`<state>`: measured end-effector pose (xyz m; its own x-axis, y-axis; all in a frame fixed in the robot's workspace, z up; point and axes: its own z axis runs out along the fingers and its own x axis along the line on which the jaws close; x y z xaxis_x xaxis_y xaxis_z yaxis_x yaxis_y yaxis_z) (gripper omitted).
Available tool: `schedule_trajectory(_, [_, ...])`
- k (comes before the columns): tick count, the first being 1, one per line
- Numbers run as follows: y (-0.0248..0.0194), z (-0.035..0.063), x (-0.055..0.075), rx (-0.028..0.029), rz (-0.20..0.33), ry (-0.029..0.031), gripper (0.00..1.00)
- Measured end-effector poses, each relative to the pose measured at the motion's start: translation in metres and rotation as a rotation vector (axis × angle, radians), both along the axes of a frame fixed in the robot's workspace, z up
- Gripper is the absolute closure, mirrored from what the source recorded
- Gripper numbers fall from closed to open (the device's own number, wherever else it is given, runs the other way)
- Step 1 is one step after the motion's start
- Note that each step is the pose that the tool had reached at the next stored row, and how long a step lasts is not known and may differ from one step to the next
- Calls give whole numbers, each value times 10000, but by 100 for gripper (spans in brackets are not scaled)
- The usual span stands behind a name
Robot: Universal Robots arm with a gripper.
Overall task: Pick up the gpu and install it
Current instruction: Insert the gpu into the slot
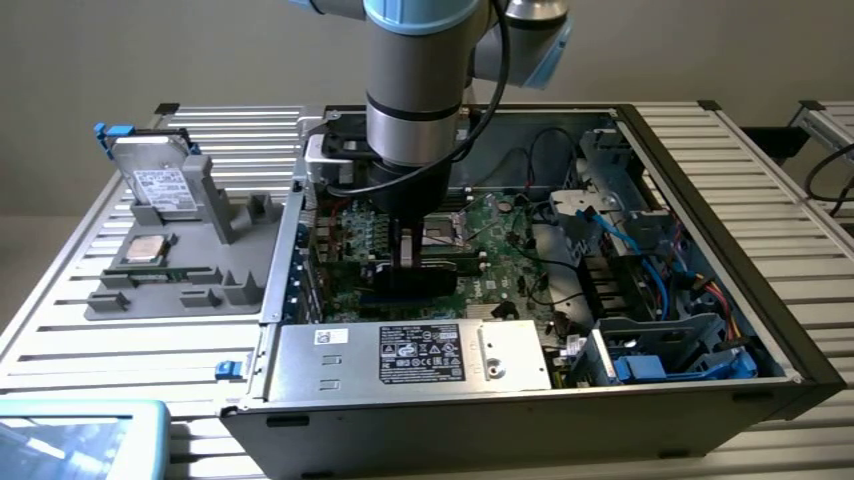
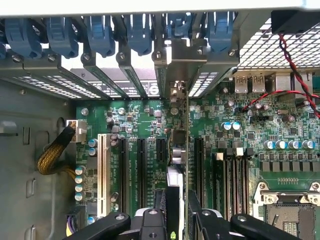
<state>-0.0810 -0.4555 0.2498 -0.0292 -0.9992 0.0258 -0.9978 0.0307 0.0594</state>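
While our tool (image 2: 176,220) clamps the gpu (image 2: 176,165) edge-on over the motherboard (image 2: 145,120), by the slot (image 2: 161,149) at 11 o'clock of it, we risk misalignment. Any tilt could jam its bracket against the rear bay.

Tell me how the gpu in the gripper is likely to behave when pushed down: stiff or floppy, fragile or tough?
The gpu is a thin board seen edge-on in the gripper, so it is probably stiff yet apt to tilt sideways. Its small exposed parts look fragile. It stands over the motherboard slots, so uneven pushing might bind it.
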Motion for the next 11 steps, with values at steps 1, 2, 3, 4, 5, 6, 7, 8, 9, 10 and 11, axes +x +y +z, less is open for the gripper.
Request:
schedule_trajectory(1, [0, 0, 0, 5, 2, 0, 72])
schedule_trajectory(2, [0, 0, 0, 6, 4, 0, 72])
schedule_trajectory(3, [0, 0, 0, 6, 5, 0, 72])
schedule_trajectory(4, [0, 0, 0, 6, 7, 0, 72])
schedule_trajectory(5, [0, 0, 0, 6, 10, 0, 72])
schedule_trajectory(6, [0, 0, 0, 7, 16, 0, 72])
schedule_trajectory(7, [0, -1, 0, 8, 24, 0, 72])
schedule_trajectory(8, [1, -1, 0, 12, 31, -1, 72])
schedule_trajectory(9, [1, -1, 0, 14, 39, -1, 72])
schedule_trajectory(10, [1, -1, 0, 18, 43, -1, 72])
schedule_trajectory(11, [1, -1, 0, 22, 43, -1, 72])
